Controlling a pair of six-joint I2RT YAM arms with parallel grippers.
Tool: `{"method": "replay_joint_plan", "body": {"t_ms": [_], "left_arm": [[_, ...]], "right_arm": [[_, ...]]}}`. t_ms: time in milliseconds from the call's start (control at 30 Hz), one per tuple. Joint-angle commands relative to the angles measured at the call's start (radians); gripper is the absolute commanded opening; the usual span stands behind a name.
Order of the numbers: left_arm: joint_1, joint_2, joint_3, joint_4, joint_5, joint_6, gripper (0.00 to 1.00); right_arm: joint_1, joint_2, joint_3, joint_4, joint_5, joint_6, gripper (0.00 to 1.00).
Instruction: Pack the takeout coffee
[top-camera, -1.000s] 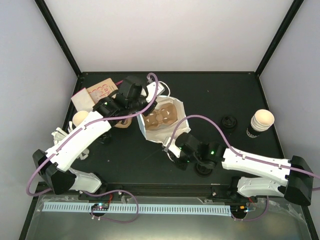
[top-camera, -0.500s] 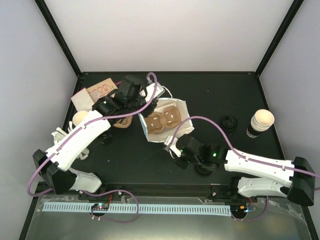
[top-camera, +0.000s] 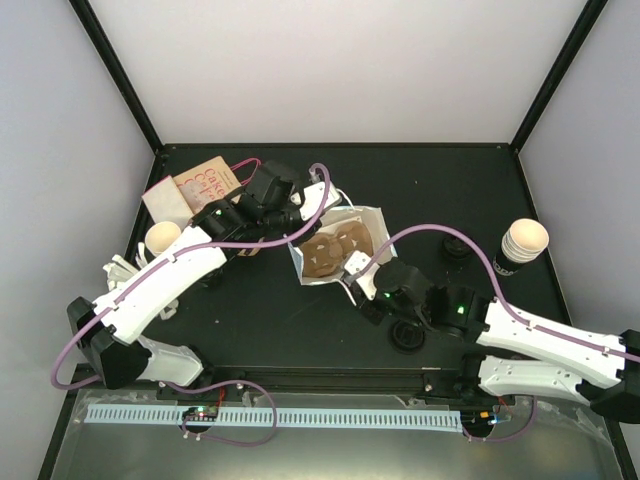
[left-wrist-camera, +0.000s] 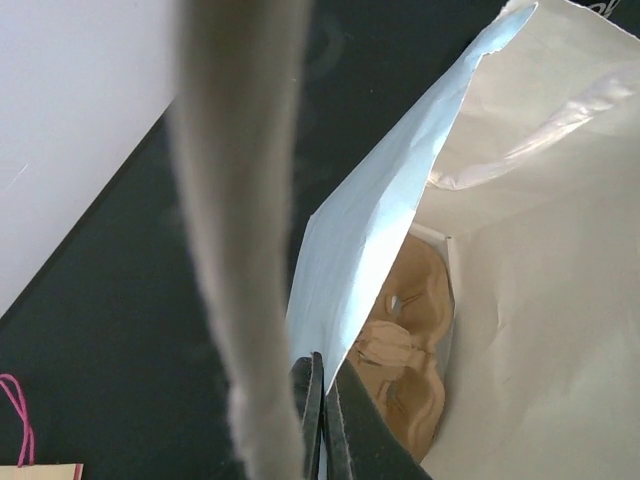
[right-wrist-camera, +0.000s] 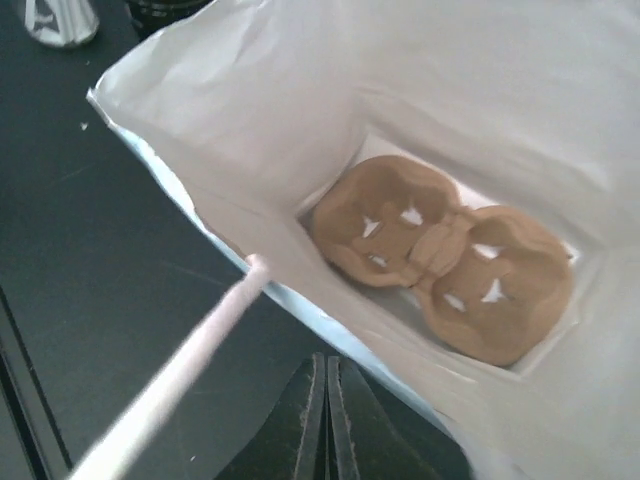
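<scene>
Though bag (right-wrist-camera: 250, 120) walls half-hide carrier (right-wrist-camera: 440, 260) | left pincer (left-wrist-camera: 318, 375) clenches bag rim, right pincer (right-wrist-camera: 325, 368) shut just outside it

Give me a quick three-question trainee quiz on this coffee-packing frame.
1. Multiple choice: what lies at the bottom of the paper bag? A) a lid B) a brown cup carrier C) a napkin stack
2. True or false: a paper cup stands outside the bag, on the right arm's side.
3. Fill in: the jaws of the left gripper and the right gripper are both ____.
Key: 1 B; 2 true; 3 shut.
</scene>
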Motion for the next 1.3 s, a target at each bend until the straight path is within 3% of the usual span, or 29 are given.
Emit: {"method": "replay_joint_plan", "body": {"t_ms": [0, 333, 533, 767, 1267], "left_arm": [[-0.013, -0.046, -0.002, 0.029, -0.022, 0.029, 0.01], [-0.024, -0.066, -0.005, 0.034, -0.03, 0.041, 0.02], [-0.029, -0.076, -0.018, 0.046, -0.051, 0.045, 0.02], [-0.031, -0.127, -0.07, 0.116, -0.098, 0.066, 0.02], [-0.092, -0.285, -0.299, 0.176, 0.058, 0.068, 0.02]], "right_arm": [[0.005, -0.034, 0.059, -0.016, 0.093, -0.032, 0.03], [0.004, 0.088, 0.138, 0.09, 0.254, -0.195, 0.01], [0.004, 0.216, 0.174, 0.041, 0.16, -0.253, 0.01], [0.008, 0.243, 0.136, -0.015, 0.003, -0.29, 0.01], [0.119, 0.307, 0.009, 0.012, 0.019, -0.251, 0.01]]}}
